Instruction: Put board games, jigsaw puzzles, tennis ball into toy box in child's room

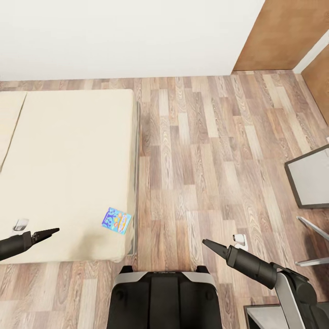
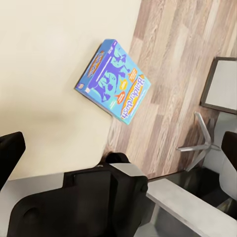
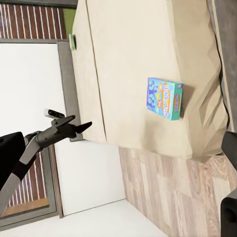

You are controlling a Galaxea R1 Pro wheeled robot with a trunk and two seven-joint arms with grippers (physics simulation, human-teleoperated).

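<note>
Blue board game [image 1: 116, 220]: flat rectangular box, glossy printed cover with cartoon figures and orange-yellow lettering, lying flat on the bed [image 1: 68, 173] at its near corner, close to the mattress edge that borders the floor [image 1: 205, 151]. Bed: wide, low, beige matte mattress with softly sagging sides and a thin grey frame strip showing along its floor-side edge. Floor: wood-plank laminate in mixed brown and grey tones. Left tool [image 1: 51, 232]: dark, tapering, held above the mattress beside the board game, well short of it; fingers are spread wide open, gripping nothing. Right tool [image 1: 208, 243]: same build, over the floor on the far side of the board game from the left tool, its fingers likewise spread wide open and empty. A grey-framed panel [image 1: 310, 178] stands across the floor from the bed. Step in hand, as judged: approach to the bed to collect this board game. Next move calls for bringing the open left tool across, lowering it over the box's edge, and pinching across its thin side.
</note>
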